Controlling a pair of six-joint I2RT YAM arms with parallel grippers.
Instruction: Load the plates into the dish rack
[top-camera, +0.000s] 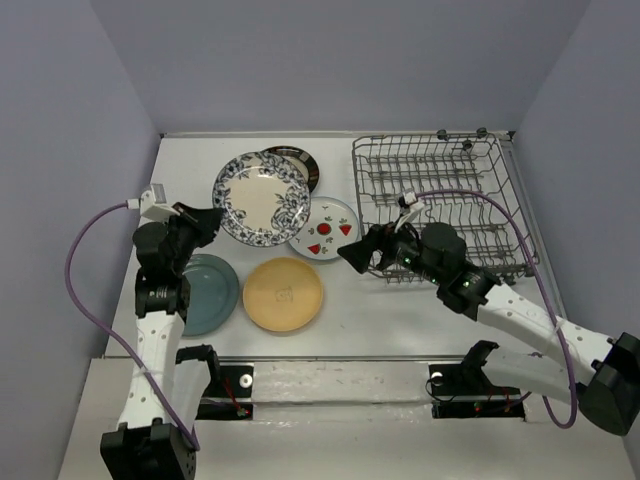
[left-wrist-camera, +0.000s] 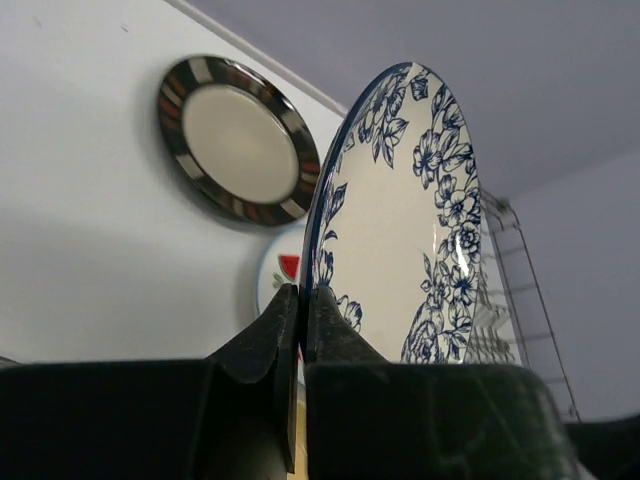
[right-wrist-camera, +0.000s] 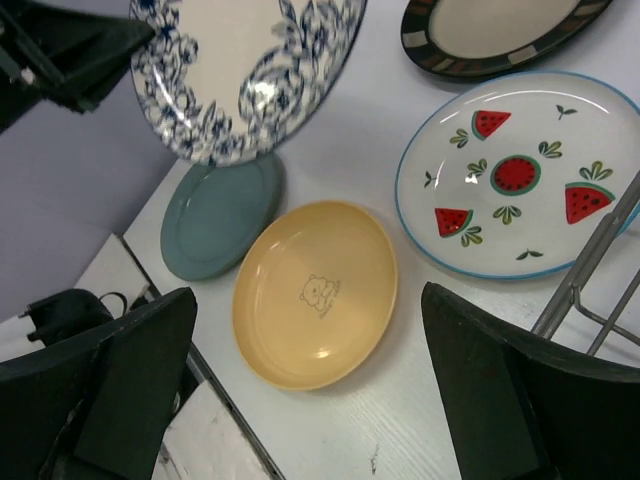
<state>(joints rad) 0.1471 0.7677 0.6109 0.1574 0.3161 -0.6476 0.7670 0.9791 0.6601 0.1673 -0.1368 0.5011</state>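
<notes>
My left gripper is shut on the rim of the white plate with the blue floral rim and holds it tilted up off the table. My right gripper is open and empty above the right edge of the white plate with red fruit marks, by the front left corner of the dish rack. The teal plate, the white plate with red fruit marks and the dark-rimmed plate lie flat on the table.
The rack stands at the back right and holds no plates. One of its wires crosses the right wrist view beside the right finger. Grey walls close in the table on three sides. The arms' purple cables loop out at both sides.
</notes>
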